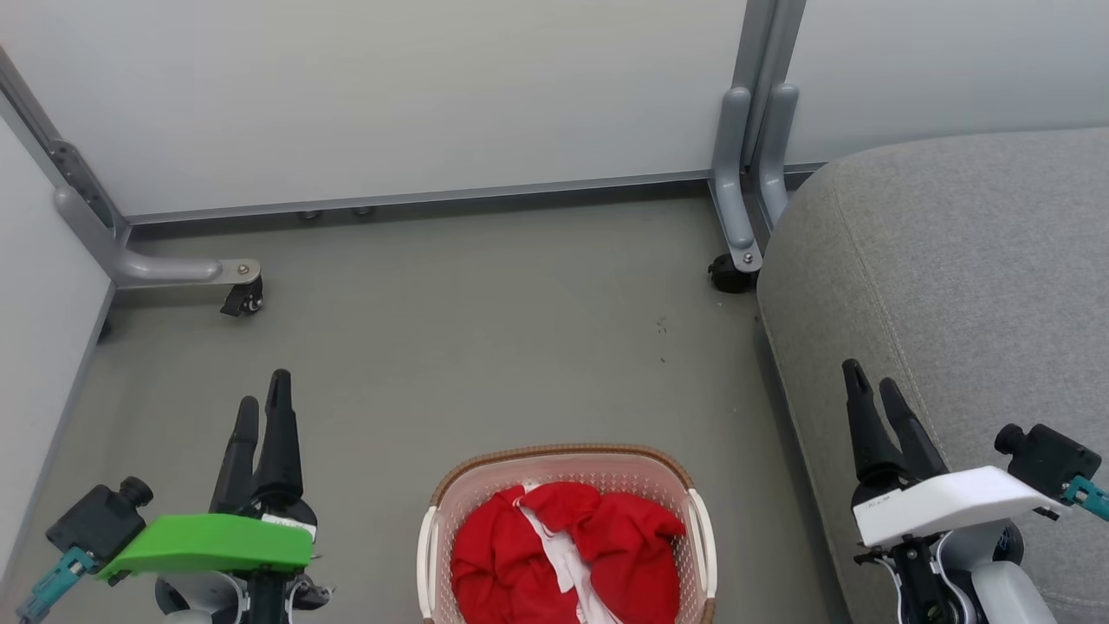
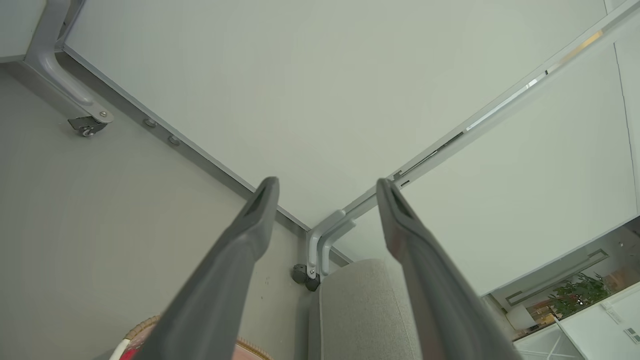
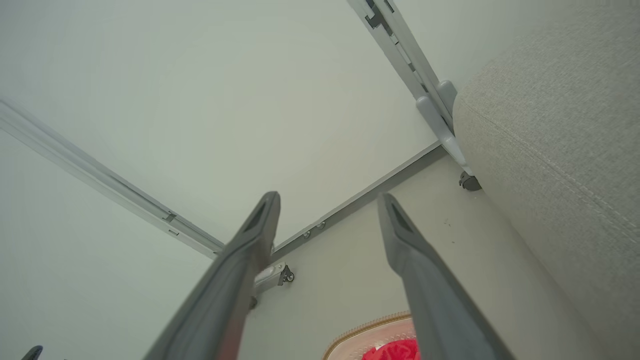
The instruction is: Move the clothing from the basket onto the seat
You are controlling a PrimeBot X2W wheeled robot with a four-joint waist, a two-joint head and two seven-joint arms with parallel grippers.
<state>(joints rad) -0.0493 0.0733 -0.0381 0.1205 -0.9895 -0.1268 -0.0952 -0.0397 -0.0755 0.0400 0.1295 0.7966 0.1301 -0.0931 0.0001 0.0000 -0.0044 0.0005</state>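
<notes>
nearest, at the bottom middle of the head view, the basket (image 1: 563, 457) sits on the floor (image 1: 485, 321). the clothing (image 1: 520, 563) is heaped inside it, red with a twist of white trim through the pile. i cannot tell from the heap how many pieces there are. nothing red lies outside the rim.

on either side of the basket, the left gripper (image 1: 264, 392) and the right gripper (image 1: 871, 378) hang above the floor, well apart from the clothing, pointing away from the robot. each wrist view shows its two fingers spread with bare space between them, so both are released and hold nothing.

on the robot's right the seat (image 1: 970, 260) rises just beside the basket. in the head view the right gripper shows against its near edge. no clothing lies on the part of the seat in view.

farthest off, pale wall panels (image 1: 390, 95) on grey legs with casters (image 1: 245, 299) close the space.

as i judge it, the task is at its very start and no piece has been moved. all of it is left: reach down into the basket, grasp a piece, carry it right onto the seat, and repeat until the basket holds nothing.
</notes>
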